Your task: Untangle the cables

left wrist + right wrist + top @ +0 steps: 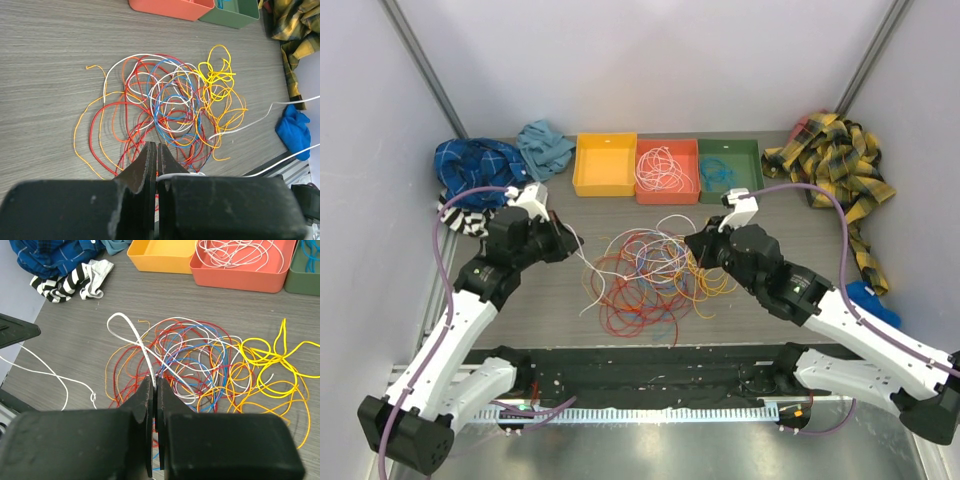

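Grey tabletop (550, 320) carries the cable tangle (650, 268) centrally between the arms; left gripper (156, 146) and right gripper (154, 382) both clamped on white cable (142, 347), probably one strand, so draw apart slowly and lift, letting loops slip free without cinching.

This is a robotics lab test cell. Plain pale panel walls (650, 60) and a slanted grey metal frame post (423, 65) box in a grey wood-grain tabletop (545, 310). A white-and-black left robot arm (455, 335) and its matching right robot arm (865, 325) are mounted at the near edge above a bare sheet-metal base (670, 445). The props look staged: a yellow plastic bin (604, 190), an orange-red plastic bin (666, 198) and a green plastic bin (730, 144) in a row, a crumpled blue plaid cloth (470, 165), a yellow plaid cloth (835, 160), and a loose tangle of coloured wires (650, 275).
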Motion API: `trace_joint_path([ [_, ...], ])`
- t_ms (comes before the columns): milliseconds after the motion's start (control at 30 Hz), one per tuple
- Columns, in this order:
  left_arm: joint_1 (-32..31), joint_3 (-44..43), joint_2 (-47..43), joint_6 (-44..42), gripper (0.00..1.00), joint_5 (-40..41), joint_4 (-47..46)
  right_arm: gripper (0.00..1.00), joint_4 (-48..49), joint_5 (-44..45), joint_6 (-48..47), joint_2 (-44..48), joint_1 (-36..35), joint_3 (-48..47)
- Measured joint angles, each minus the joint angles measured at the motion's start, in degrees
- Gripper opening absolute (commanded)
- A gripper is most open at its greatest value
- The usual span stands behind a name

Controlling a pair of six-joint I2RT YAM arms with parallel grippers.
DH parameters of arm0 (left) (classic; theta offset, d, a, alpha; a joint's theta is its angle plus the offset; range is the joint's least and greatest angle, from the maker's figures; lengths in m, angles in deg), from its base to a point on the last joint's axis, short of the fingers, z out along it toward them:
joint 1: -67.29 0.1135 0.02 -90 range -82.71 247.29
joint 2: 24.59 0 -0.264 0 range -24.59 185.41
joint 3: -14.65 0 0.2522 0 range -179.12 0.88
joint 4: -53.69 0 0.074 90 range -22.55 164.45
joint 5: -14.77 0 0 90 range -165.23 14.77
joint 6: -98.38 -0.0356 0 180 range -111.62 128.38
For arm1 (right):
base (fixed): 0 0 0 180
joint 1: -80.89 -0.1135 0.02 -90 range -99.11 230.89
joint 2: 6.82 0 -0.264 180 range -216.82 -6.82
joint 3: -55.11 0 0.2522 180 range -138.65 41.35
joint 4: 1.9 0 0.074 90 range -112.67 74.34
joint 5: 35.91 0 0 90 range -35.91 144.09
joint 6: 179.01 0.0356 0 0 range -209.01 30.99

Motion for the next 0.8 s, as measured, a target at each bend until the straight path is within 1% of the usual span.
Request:
trace_joint_path([
  [167,-0.3,-0.5,0.4,0.0,0.00,-0.2,0.3,0.01,0.9,-1.1,0.4,-0.4,0.0,0.9],
  [300,-1.2,-3.9,2.4,0.1,0.00,-0.6,0.7,0.01,3.3,-3.7,0.4,-2.4,0.0,0.9],
  [433,-3.5,-8.6,5.2,0.2,0.00,-0.6,0.2,0.01,6.3,-7.8,0.4,-6.0,-0.4,0.9],
  [533,-6.5,-10.8,7.3,0.0,0.00,-0.4,-0.4,0.01,7.3,-9.7,0.6,-8.6,-1.5,0.9],
  [667,-8.8,-10.8,8.3,-0.4,0.00,0.2,-0.3,0.01,7.4,-11.4,0.8,-9.3,-2.2,1.0],
  [800,-9.0,-10.8,8.0,-1.9,0.00,4.0,1.3,0.01,7.4,-13.3,0.7,-10.7,-3.0,1.0],
])
